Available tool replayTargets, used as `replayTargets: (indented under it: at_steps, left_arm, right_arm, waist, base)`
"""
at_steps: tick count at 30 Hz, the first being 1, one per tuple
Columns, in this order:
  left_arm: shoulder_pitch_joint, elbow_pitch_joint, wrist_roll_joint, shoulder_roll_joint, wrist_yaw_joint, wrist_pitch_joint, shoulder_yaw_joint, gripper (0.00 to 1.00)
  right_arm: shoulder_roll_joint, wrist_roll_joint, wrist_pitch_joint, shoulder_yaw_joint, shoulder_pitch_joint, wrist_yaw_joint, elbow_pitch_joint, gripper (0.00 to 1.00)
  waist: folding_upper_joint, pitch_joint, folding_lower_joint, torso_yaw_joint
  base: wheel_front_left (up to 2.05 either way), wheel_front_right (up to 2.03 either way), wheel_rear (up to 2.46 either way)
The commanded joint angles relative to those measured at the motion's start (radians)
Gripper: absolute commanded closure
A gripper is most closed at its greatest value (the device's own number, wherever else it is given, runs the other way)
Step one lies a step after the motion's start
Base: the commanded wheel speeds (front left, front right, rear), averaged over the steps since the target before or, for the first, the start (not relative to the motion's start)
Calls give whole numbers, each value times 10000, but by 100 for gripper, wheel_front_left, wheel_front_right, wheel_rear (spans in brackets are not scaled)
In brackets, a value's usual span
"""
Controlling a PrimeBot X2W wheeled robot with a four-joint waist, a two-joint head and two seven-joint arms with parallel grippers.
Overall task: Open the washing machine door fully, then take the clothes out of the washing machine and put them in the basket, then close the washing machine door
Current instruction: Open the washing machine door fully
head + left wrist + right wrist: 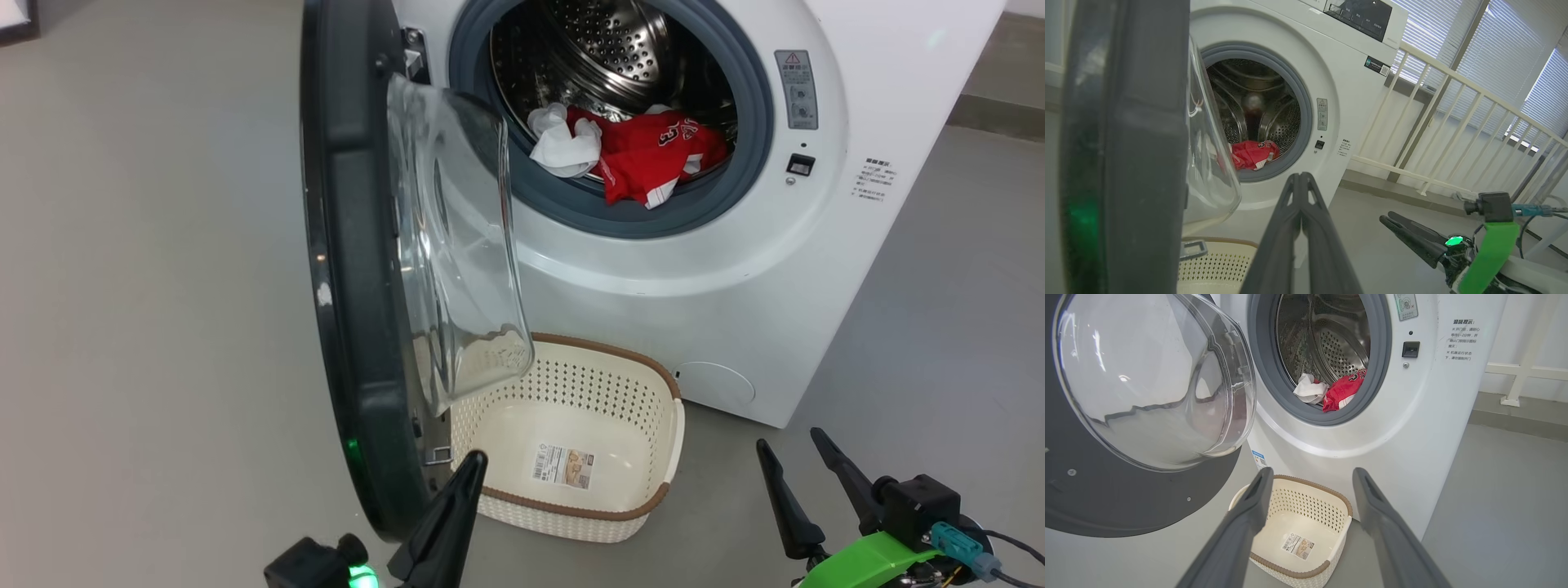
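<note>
The washing machine (pixel 694 310) stands ahead with its door (pixel 359 269) swung out towards me, edge-on, its glass bowl (pixel 457 245) bulging right. Red clothes (pixel 653 155) and a white cloth (pixel 563 147) lie at the drum's front lip, also seen as clothes (pixel 1341 392) in the right wrist view. The cream basket (pixel 661 425) sits on the floor under the opening, holding only a sticker. My left gripper (pixel 473 461) is shut on nothing, just right of the door's lower rim. My right gripper (pixel 788 445) is open, low at the right, apart from everything.
Grey floor (pixel 147 327) spreads to the left of the door and to the right of the machine. A white railing (pixel 1453 134) with blinds behind it runs along the machine's right side.
</note>
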Motion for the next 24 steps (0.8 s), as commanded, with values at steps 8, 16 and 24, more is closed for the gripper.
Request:
replayTargets:
  at_steps: [8, 16, 24]
  left_arm:
    - [-599, 1376, -473, 12, -31, -205, 671, 100]
    - [-1183, 2410, -714, -69, -31, -313, 1027, 100]
    - [-1271, 2721, -617, -14, -31, -326, 1404, 100]
  right_arm:
    - [-156, -87, -122, 297, -197, 16, -226, 0]
    - [-99, -151, -122, 227, -321, 16, -323, 0]
    - [-52, -146, -122, 185, -341, 16, -369, 0]
  waist:
    - [0, 153, 0, -81]
    - [0, 263, 0, -156]
    - [0, 243, 0, -184]
  base:
    - [0, 0, 0]
    - [0, 0, 0]
    - [0, 0, 0]
